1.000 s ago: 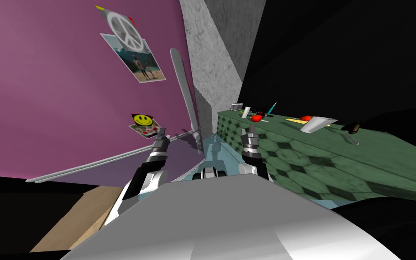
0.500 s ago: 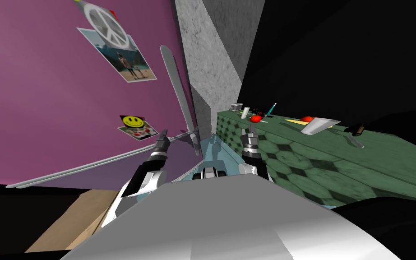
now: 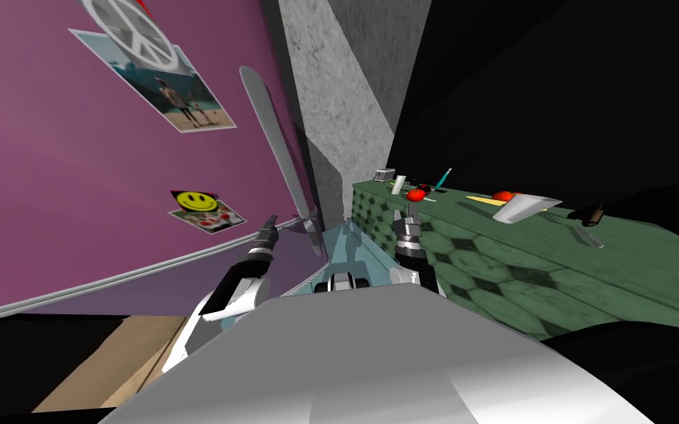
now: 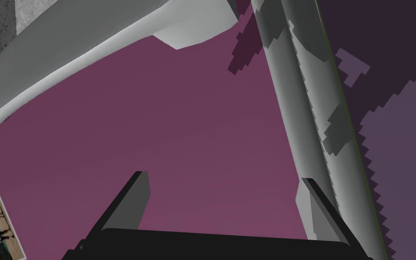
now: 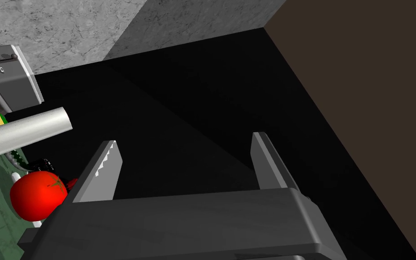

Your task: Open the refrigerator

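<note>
The refrigerator door (image 3: 73, 169) is purple, with photos and a smiley magnet (image 3: 196, 200) stuck on it. Two long grey bars cross its face: one upright handle (image 3: 279, 154) and one low strip of trim. My left gripper (image 3: 268, 224) is at the spot where the two bars nearly meet. In the left wrist view this gripper (image 4: 225, 198) is open. One finger (image 4: 320, 212) lies along a grey bar (image 4: 311, 113), and only the purple door face shows between the fingers. The handle's end (image 4: 90, 49) passes beyond the fingertips. My right gripper (image 3: 408, 213) is open and holds nothing.
A green tiled counter (image 3: 522, 265) runs along my right, carrying a tomato (image 5: 38, 194), a grey toaster (image 5: 11, 76), a grey cylinder (image 5: 26, 131) and small utensils. A grey stone wall (image 3: 338, 110) stands behind the door. A black area lies beyond the counter.
In the head view the purple door face, its magnets and both bars have slid left while the counter stayed put. My left gripper stays at the bars. The right arm has not moved.
</note>
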Controlling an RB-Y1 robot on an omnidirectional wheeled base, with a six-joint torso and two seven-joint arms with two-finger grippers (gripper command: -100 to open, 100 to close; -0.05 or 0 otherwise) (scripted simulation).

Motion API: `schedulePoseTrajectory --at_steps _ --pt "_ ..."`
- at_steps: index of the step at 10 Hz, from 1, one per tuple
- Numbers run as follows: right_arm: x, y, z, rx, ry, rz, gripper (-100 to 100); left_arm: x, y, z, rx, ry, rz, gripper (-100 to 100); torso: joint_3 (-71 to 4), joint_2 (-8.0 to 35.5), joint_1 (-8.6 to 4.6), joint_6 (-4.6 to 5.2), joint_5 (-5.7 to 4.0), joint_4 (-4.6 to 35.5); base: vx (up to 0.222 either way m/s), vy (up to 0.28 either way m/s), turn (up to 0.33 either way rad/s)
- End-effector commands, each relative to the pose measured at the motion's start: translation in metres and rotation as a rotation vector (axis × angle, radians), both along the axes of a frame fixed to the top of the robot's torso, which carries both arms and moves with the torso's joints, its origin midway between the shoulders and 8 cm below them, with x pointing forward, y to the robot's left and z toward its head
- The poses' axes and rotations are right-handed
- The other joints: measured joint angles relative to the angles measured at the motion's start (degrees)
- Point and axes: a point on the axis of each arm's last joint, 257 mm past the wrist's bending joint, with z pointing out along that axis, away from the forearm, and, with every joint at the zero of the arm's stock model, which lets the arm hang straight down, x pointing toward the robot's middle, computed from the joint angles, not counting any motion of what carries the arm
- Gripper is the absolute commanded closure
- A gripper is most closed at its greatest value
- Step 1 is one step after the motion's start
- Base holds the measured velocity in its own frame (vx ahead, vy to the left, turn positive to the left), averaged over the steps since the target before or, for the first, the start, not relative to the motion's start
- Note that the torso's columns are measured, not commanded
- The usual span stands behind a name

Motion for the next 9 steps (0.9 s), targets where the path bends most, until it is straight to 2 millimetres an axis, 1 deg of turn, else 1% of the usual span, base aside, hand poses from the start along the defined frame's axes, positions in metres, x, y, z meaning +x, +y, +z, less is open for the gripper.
schedulePoseTrajectory --at_steps 1,3,5,7,8,9 --pt "0.0 0.0 0.0 0.0 0.0 0.0 0 0.001 0.008 -0.022 0.007 0.083 0.016 -100 0.0 0.0 0.09 0.0 0.01 0.0 0.04 -0.076 0.008" --pt "0.0 0.0 0.0 0.0 0.0 0.0 0 0.001 0.012 -0.033 0.013 0.129 0.025 -100 0.0 0.0 -0.09 0.0 -0.02 0.0 0.052 -0.116 0.014" --pt "0.0 0.0 0.0 0.0 0.0 0.0 0 0.0 0.02 -0.049 0.028 0.198 0.04 -100 0.0 0.0 0.15 0.0 0.03 0.0 0.062 -0.084 0.011" --pt "0.0 0.0 0.0 0.0 0.0 0.0 0 -0.001 0.024 -0.061 0.033 0.248 0.049 -100 0.0 0.1 0.08 0.0 0.01 0.0 0.041 -0.082 0.01" --pt "0.0 0.0 0.0 0.0 0.0 0.0 0 -0.002 0.025 -0.063 0.032 0.255 0.051 -100 0.1 0.1 0.06 0.0 0.01 0.0 0.027 -0.062 0.006" --pt "0.0 0.0 0.0 0.0 0.0 0.0 0 -0.003 0.029 -0.072 0.039 0.294 0.059 -100 0.1 0.1 0.11 0.0 0.02 0.0 0.031 -0.067 0.008"
